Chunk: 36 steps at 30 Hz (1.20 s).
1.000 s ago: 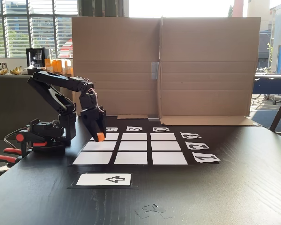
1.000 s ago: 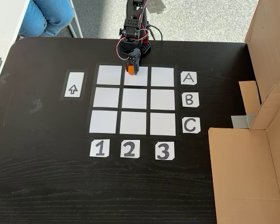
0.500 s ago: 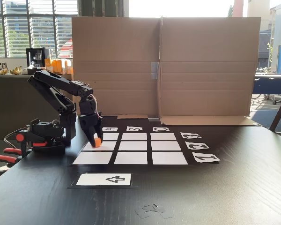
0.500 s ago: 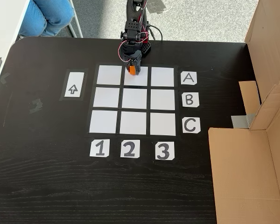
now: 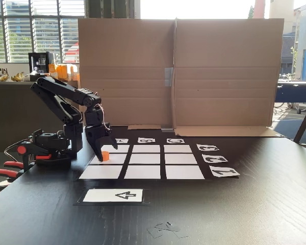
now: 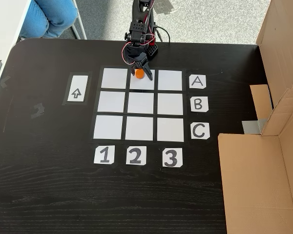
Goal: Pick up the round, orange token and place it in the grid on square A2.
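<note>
Since half a second ago, the gripper (image 6: 139,74) has been spreading its fingers; earlier they were clamped on the token (image 6: 138,74), and now they are standing apart on either side of it, no longer gripping.

Working near to far in the low fixed view: the arrow strip (image 5: 113,195) is lying at lower centre of the frame on the black table (image 5: 245,214). Beyond it, the grid (image 5: 143,162) is sitting at mid-frame, with the number cards (image 5: 214,159) running along its right edge. The token (image 5: 105,155) is resting on a left-column cell in the middle row of that view, between the parted fingers of the gripper (image 5: 104,154). The cardboard screen (image 5: 178,71) is standing behind the grid.

In the high fixed view, the token is sitting at the upper edge of square A2 (image 6: 141,83), the top-row cell in line with the A card (image 6: 198,81) and the 2 card (image 6: 135,155). The arm base (image 6: 141,27) is showing at top centre.
</note>
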Motion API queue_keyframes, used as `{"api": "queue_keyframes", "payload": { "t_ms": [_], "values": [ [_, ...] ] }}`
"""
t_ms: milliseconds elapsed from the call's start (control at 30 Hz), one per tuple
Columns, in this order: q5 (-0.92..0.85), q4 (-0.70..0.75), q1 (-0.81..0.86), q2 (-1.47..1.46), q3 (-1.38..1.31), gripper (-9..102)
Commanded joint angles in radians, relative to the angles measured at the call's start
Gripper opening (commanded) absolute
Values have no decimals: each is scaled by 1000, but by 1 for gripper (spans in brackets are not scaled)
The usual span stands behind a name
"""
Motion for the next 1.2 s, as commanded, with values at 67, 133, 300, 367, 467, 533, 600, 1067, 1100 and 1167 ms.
{"api": "queue_keyframes", "payload": {
  "t_ms": [67, 133, 300, 367, 467, 533, 600, 1067, 1100, 1167],
  "values": [
    [-8, -14, 43, -8, -107, 46],
    [2, -18, 58, -18, -167, 46],
    [55, -69, 115, -41, -319, 47],
    [80, -80, 140, -52, -387, 48],
    [146, -141, 181, -58, -471, 48],
    [210, -199, 222, -57, -523, 48],
    [302, -293, 267, -48, -563, 48],
    [864, -557, 692, 5, -732, 49],
    [911, -580, 735, 8, -735, 49],
    [992, -609, 816, 17, -741, 49]
  ]
}}
